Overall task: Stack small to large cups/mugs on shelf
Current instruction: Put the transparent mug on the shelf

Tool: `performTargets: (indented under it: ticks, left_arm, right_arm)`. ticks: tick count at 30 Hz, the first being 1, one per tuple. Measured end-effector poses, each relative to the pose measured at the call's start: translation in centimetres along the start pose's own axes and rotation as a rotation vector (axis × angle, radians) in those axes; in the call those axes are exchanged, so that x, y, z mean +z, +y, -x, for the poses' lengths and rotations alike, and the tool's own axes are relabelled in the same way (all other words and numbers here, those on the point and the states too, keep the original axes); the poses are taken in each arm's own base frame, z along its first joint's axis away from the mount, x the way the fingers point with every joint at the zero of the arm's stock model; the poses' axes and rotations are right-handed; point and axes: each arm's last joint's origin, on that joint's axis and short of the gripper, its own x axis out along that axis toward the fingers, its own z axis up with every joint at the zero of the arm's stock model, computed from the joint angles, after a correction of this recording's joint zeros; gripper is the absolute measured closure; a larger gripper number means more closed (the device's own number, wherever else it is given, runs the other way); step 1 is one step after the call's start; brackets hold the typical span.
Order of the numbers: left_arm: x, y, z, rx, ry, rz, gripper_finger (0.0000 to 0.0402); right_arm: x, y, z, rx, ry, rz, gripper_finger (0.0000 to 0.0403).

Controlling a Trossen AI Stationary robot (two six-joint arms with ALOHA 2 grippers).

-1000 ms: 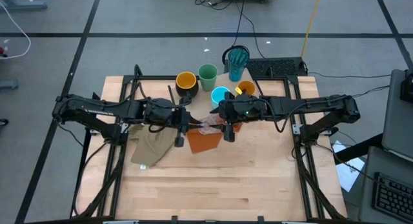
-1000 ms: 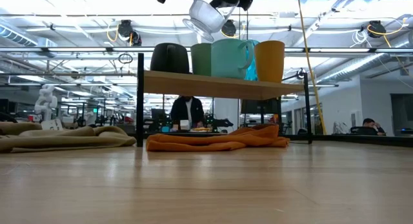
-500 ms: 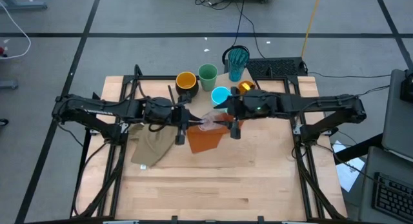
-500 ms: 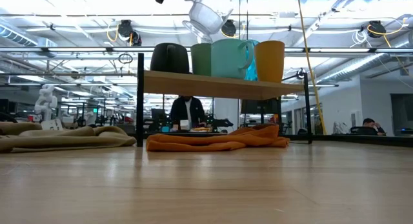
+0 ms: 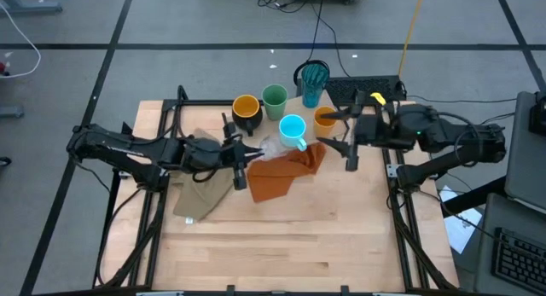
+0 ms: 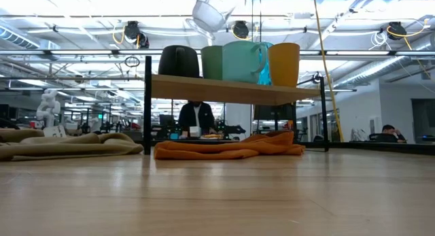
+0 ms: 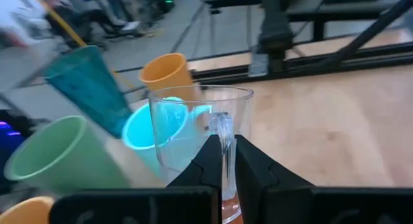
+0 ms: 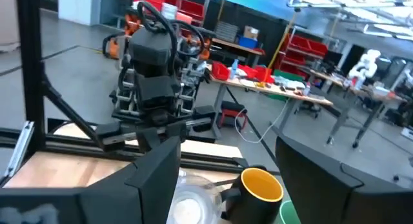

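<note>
Cups: five of the six stand in a row on the shelf; only the tiny clear glass mug [image 7: 200, 143] is off it — held in the air.
Clear glass mug: pinched by its handle in the left gripper [image 7: 224, 161], whose jaws are closed down tight on it; in the low view it hangs tilted above the row, over the green cup.
Left gripper, from above: near table centre, just at 9 o'clock of the bright blue handled mug [image 5: 293, 128].
Cloths: a rumpled orange cloth [image 5: 281, 172] and a tan cloth [image 5: 200, 194] lie on the wooden tabletop, at 6 and 8 o'clock of the cups.
Shelf: the low plywood shelf on black legs [image 6: 231, 90] carries, from 9 toward 3 o'clock, the black mug with yellow-orange inside [image 5: 246, 108], the green cup [image 5: 275, 98], the blue mug and the orange cup [image 5: 324, 118].
Teal ribbed tumbler [image 5: 314, 81]: farthest back, toward 1 o'clock.
Right gripper [image 5: 349, 142]: empty, jaws spread wide, at 3 o'clock of the orange cup.
Progress: nearly done — what is left, as I judge it, is setting the glass mug in its place by size.
</note>
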Motion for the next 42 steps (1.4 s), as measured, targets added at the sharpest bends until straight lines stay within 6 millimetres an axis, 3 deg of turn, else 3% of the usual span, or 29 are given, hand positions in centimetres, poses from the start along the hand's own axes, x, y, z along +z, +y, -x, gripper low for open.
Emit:
performTargets:
  ticks: [6,16,42]
  left_arm:
    - [0.3,-1.0,0.4,0.156,-0.022,0.005,0.0384]
    - [-1.4,-1.9,-0.2,0.323,-0.095,0.088,0.0384]
    - [-7.7,-3.4,-2.2,0.369,-0.226,0.241,0.0385]
  right_arm:
    - [-0.1,1.2,0.0,0.013,0.026,0.091,0.0156]
    - [-0.9,1.9,-0.7,0.025,0.096,0.145,0.0156]
    - [-1.1,1.9,-0.7,0.029,0.116,0.120,0.0156]
